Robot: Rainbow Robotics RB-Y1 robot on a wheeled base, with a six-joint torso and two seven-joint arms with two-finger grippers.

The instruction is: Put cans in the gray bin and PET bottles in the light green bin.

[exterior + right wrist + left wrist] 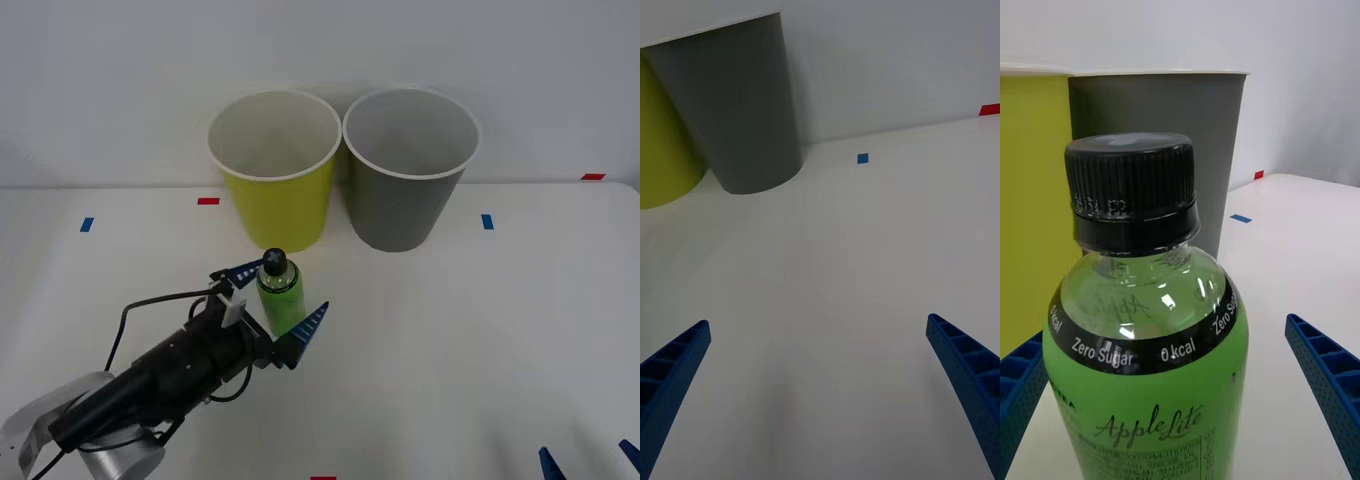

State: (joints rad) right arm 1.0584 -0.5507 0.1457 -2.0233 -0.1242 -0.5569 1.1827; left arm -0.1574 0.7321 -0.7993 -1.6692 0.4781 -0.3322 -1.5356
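A small PET bottle (pixel 280 292) with a green label and black cap (pixel 1131 187) stands upright on the white table, just in front of the light green bin (pixel 272 170). My left gripper (pixel 275 300) is open around it, one blue finger (pixel 1326 382) on each side and a gap showing on at least one side. The gray bin (pixel 408 170) stands to the right of the green one, touching it at the rim. My right gripper (pixel 590 462) is open and holds nothing, low at the table's near right; its fingertips (pixel 966 375) hover over bare table. Cans are out of view.
Small tape marks lie on the table: blue (pixel 487 221) right of the gray bin, red (pixel 208 201) and blue (pixel 87 224) to the left, red (pixel 593 176) at the far right. A white wall rises behind both bins.
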